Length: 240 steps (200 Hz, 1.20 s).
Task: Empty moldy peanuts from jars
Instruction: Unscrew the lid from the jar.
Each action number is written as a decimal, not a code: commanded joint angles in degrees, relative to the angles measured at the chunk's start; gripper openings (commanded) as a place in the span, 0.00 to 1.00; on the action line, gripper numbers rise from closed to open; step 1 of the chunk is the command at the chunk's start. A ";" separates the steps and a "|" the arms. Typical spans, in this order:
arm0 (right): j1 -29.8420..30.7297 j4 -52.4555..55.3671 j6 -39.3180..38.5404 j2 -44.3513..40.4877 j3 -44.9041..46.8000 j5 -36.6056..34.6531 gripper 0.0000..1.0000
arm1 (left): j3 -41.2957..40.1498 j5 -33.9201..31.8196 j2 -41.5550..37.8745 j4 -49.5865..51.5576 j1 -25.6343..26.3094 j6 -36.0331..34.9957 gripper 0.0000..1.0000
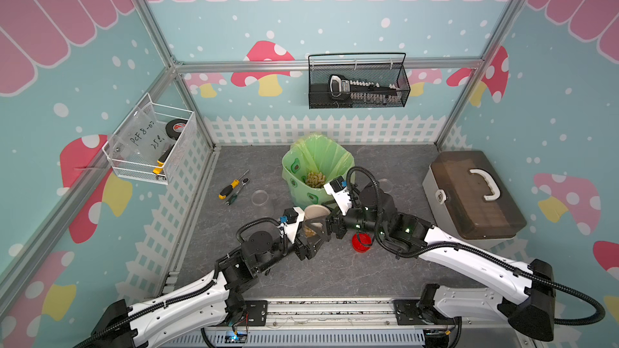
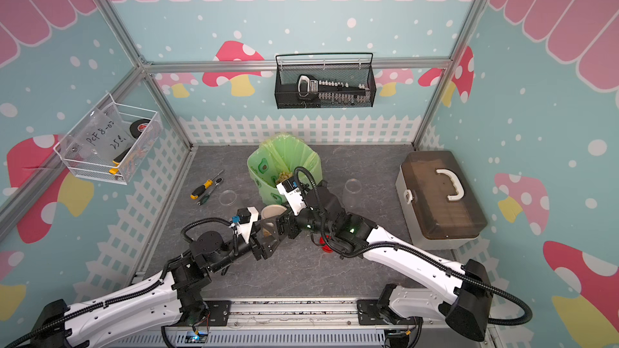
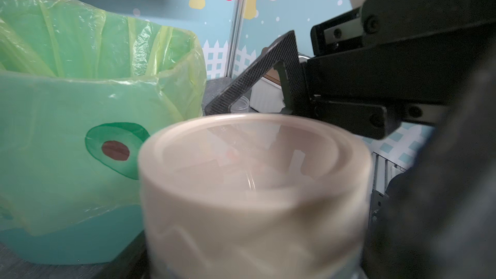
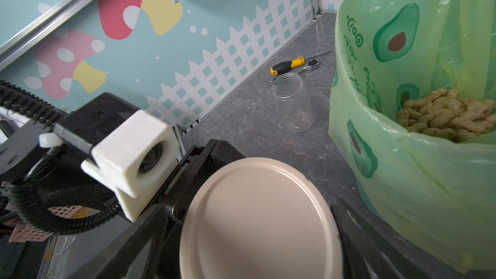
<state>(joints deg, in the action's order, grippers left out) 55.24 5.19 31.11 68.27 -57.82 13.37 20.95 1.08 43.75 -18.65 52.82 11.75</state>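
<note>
Beige lid is sitting unopened on the squat jar. The left gripper is clamping that jar just beside the bin. Right gripper fingers are flanking the lid, grip unclear. Two jars are standing empty, with peanuts lying in the bin.

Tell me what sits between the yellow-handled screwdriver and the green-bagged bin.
An empty, lidless clear jar stands upright there, seen in both top views.

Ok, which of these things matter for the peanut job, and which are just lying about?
Job: green-bagged bin, peanuts, beige-lidded jar, empty jar left of bin, empty jar right of bin, red lid.
Lying about: screwdriver, ratchet, toolbox, white wire basket, black mesh basket.
</note>
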 commanded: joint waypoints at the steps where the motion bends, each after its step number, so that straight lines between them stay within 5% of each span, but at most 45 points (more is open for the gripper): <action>1: 0.72 -1.70 0.04 0.94 -0.83 1.18 0.92 | 2.52 0.32 -1.45 -2.80 -0.35 -0.15 0.45; 91: 0.48 -0.48 -3.72 -2.70 0.85 2.48 0.68 | 2.17 1.32 -1.82 -2.66 -0.61 0.45 0.45; 199: -0.43 -3.58 -4.48 -3.58 2.01 2.86 0.63 | 1.77 2.41 -0.60 -3.93 -0.79 0.82 0.45; 240: -0.87 -4.60 -6.53 -4.41 1.75 10.58 0.64 | 1.57 5.45 -1.44 -4.45 -0.79 0.82 0.45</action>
<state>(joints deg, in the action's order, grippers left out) 54.59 3.55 27.68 66.39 -55.99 16.53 21.04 4.56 43.38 -20.34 52.62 11.38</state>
